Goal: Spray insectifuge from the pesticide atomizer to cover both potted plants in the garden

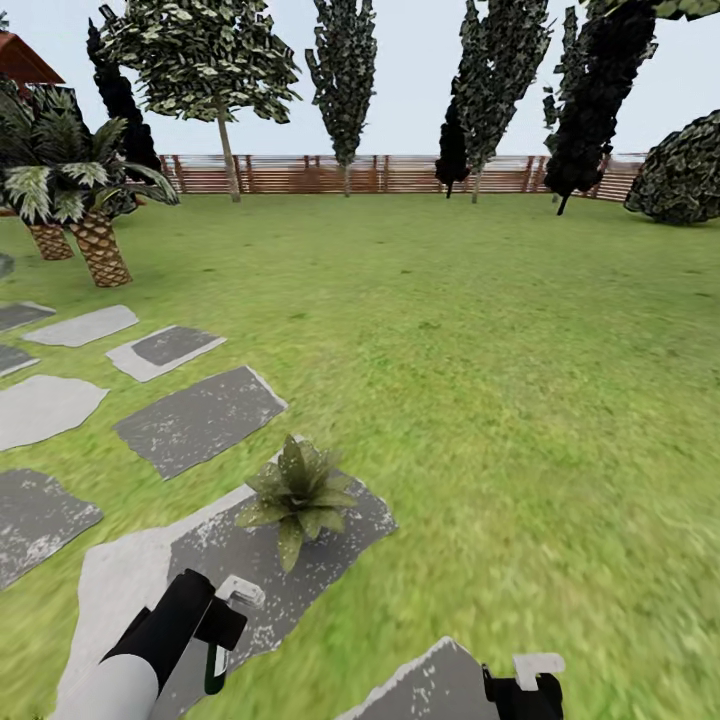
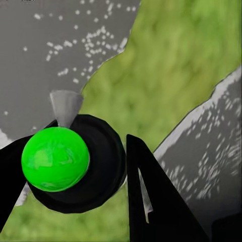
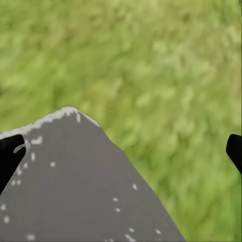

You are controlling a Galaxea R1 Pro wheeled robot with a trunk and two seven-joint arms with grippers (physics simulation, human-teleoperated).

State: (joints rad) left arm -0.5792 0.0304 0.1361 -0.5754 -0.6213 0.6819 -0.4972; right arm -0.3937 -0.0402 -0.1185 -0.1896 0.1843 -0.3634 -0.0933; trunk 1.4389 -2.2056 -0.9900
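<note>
Clamped in the left gripper [image 2: 75, 166] is the pesticide atomizer [image 2: 56, 159], green-capped, held over a grey stepping stone [image 1: 330, 560]. Just ahead on that stone sits one potted plant [image 1: 296, 493]. Right gripper [image 3: 121, 151] hangs spread wide, empty, above another stone's [image 3: 75, 191] edge and lawn [image 1: 520, 400].

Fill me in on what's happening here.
A two-armed robot is out on the lawn of a fenced garden. Its left gripper is shut on the atomizer, a black sprayer with a green ball. One potted plant sits just ahead on a grey stepping stone; whether spraying has begun can't be told. The right gripper is open and empty, over grass and a stone edge.
</note>
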